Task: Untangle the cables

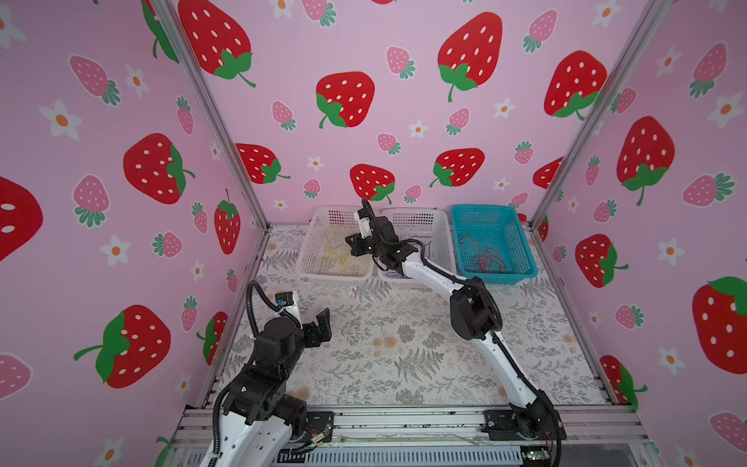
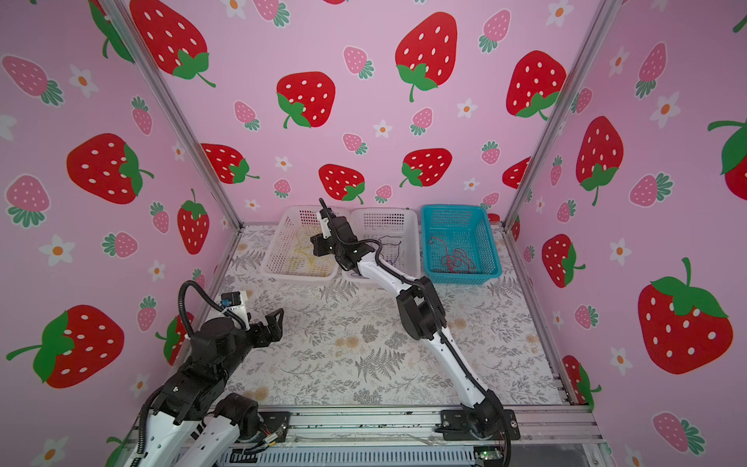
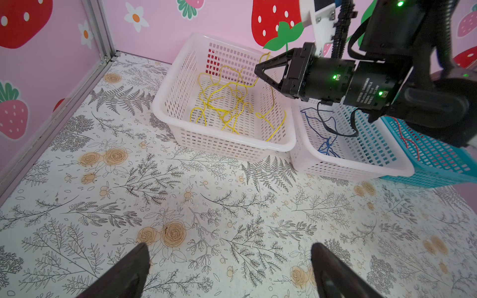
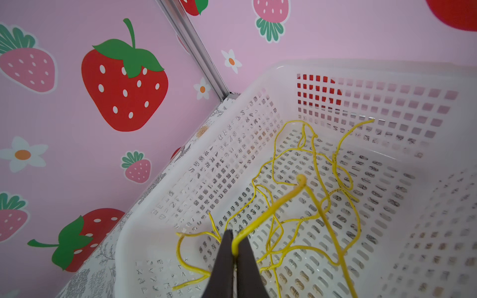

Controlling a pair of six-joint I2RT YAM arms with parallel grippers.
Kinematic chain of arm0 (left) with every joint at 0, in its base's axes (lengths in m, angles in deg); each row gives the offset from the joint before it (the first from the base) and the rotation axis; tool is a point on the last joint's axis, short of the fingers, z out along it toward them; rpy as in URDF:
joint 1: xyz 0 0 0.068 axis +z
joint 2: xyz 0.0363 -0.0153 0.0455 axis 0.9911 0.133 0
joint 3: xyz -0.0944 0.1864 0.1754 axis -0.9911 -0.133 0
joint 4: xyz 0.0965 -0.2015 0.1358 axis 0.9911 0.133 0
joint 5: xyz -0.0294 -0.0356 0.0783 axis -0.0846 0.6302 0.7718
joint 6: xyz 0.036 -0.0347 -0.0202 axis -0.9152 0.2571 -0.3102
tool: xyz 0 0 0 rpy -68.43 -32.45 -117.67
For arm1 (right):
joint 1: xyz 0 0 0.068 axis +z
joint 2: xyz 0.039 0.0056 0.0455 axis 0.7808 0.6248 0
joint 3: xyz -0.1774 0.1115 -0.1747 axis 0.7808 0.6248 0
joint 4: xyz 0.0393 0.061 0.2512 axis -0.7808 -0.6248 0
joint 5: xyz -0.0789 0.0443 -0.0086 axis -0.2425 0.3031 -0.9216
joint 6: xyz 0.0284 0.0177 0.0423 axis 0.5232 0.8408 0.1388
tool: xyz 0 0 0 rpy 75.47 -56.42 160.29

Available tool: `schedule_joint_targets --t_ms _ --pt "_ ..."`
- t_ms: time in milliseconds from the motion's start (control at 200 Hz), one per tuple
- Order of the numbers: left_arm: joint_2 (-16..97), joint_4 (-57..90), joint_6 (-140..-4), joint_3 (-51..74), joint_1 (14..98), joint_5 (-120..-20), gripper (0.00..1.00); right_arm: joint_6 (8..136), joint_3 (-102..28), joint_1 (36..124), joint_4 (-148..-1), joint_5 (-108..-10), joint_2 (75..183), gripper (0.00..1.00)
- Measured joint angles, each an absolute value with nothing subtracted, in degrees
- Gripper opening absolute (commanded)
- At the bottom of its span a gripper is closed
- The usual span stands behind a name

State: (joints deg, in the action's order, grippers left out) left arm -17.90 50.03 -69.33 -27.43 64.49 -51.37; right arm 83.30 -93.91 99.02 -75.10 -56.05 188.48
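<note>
1. Status: colours look split by basket. The yellow cables [image 3: 224, 103] are in the left white basket [image 3: 160, 108], the dark blue cables [image 3: 326, 148] in the middle white basket [image 3: 348, 167], and the red cables [image 1: 487, 258] in the blue basket [image 1: 501, 279]. I see nothing loose on the surface [image 3: 206, 206].
2. Right pincer [image 4: 233, 249] is clamped on one yellow strand [image 4: 268, 209] above the left white basket. The strand rises out of the jaws, kinks over and drops toward the pile.
3. Likely reason: it is held over its own colour's basket, so a release lands it there.
4. The grip looks to be near one end, so the rest hangs free rather than dragging loops out.
5. Left pincer [image 3: 229, 247] stands wide, holding nothing, over bare surface near its own base — parked clear of the right arm's reach across, I'd guess.
6. Risk: the curly strand may snag the pile or cling to the jaws on release.
</note>
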Motion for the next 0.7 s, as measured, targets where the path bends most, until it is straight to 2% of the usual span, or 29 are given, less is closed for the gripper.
schedule_joint_targets --t_ms 130,500,685,700 --pt "-18.6 50.0 -69.3 -28.0 64.4 -51.2 0.99 83.2 -94.0 99.1 -74.3 -55.8 188.5 0.09" --pt "-17.8 50.0 -69.3 -28.1 64.4 -50.2 0.99 80.8 -94.3 99.1 -75.6 -56.4 187.9 0.42" --pt "-17.7 50.0 -69.3 -28.1 64.4 -49.6 0.99 79.5 -94.2 99.1 -78.0 -57.4 183.6 0.51" --pt "-17.7 50.0 -69.3 -28.1 64.4 -49.5 0.99 79.4 -94.1 99.1 -78.1 -57.4 183.0 0.55"
